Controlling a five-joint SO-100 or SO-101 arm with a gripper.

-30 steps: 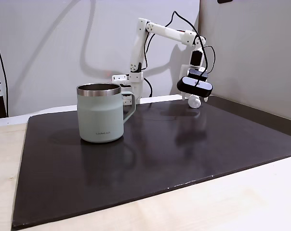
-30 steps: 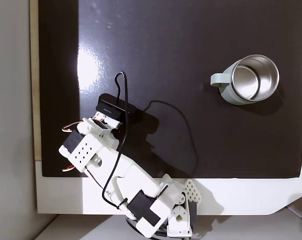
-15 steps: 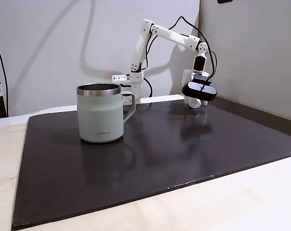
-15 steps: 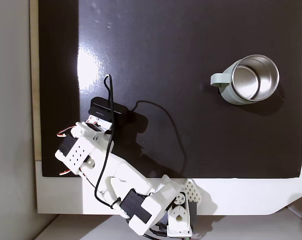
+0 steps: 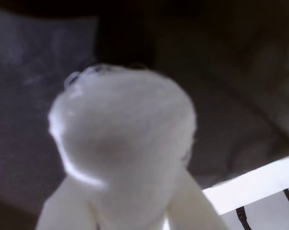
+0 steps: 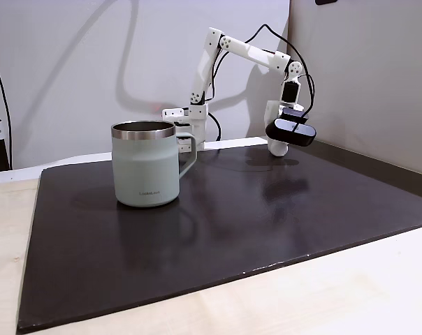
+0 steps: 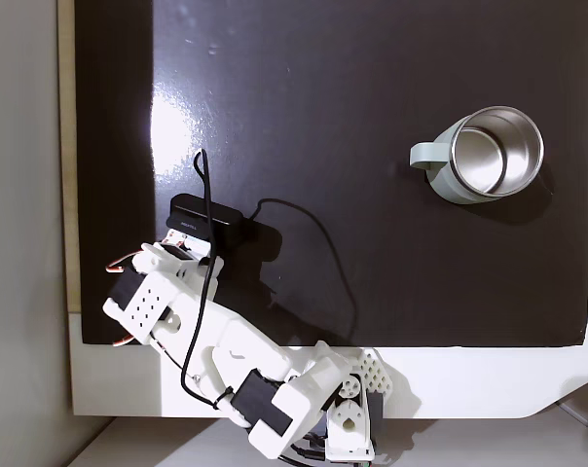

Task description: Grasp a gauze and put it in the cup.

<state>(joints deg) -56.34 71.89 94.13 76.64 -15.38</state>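
On my wrist view, the gauze [image 5: 123, 143] sits immediately in front of the lens: a white, fuzzy, rounded roll, out of focus, with loose fibres along its top edge. I am looking at one rounded end, so its long axis appears to run roughly away from the camera; the blur prevents a firmer reading. Two white gripper fingers [image 5: 63, 211] rise from the bottom edge and press against its lower sides, so the gripper [image 5: 120, 201] is clamped on the gauze.

In the side-on fixed view, the cup [image 6: 146, 164] stands upright nearest the camera, on the left part of the dark mat [image 6: 267, 223], handle to the right as that view shows it. It is pale sage green with a steel rim and small lettering near its base. Well apart from it, at the far right edge of the mat, the gauze [image 6: 278, 147] shows as a small white lump under the black wrist camera [image 6: 292, 130].

In the top-down fixed view, the cup [image 7: 489, 156] shows its metal inside; the arm [image 7: 177, 311] reaches over the mat's lower left corner.
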